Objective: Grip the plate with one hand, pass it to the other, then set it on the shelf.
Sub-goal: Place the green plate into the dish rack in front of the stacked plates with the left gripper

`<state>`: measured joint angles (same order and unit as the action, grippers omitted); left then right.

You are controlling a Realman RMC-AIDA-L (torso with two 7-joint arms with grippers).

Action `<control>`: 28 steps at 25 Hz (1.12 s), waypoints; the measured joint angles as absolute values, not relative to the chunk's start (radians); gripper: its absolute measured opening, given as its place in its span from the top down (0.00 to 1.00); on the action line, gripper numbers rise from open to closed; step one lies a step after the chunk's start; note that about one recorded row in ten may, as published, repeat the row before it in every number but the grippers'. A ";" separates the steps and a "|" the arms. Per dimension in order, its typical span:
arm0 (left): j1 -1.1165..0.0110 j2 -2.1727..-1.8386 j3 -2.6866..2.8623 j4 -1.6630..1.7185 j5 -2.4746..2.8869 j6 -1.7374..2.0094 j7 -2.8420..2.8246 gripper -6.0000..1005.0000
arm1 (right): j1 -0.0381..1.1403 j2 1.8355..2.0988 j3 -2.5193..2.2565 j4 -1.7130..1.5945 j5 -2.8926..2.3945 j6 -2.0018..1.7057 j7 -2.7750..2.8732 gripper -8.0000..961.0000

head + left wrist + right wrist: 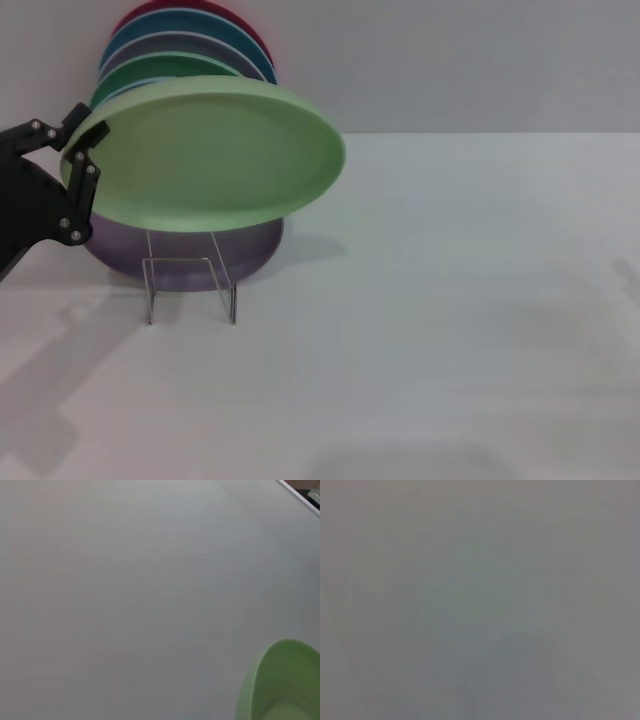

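The pale mint-green plate hangs in the air at the upper left of the head view, tilted, its face toward me. My left gripper is shut on the plate's left rim. The plate is just above and in front of the metal wire shelf, whose thin squared front frame stands on the table. It hides the top of the shelf. Part of the plate's rim shows in the left wrist view. My right gripper is out of view; the right wrist view shows only a grey surface.
Several plates stand in a row behind the held one: a lilac-purple plate on the shelf, a darker green one, then blue and red ones. The white table stretches to the right.
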<state>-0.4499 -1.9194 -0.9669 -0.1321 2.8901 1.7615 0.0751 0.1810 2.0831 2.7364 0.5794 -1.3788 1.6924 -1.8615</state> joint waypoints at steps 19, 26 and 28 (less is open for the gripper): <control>-0.478 -1.913 -0.962 -0.040 2.890 1.745 0.081 0.92 | 0.181 2.083 2.712 0.579 -1.379 1.706 -1.867 0.38; -0.468 -1.917 -0.949 -0.029 2.888 1.742 0.081 0.92 | 0.183 2.083 2.712 0.578 -1.379 1.712 -1.868 0.38; -0.467 -1.919 -0.940 -0.026 2.889 1.741 0.081 0.92 | 0.183 2.083 2.712 0.578 -1.379 1.712 -1.868 0.38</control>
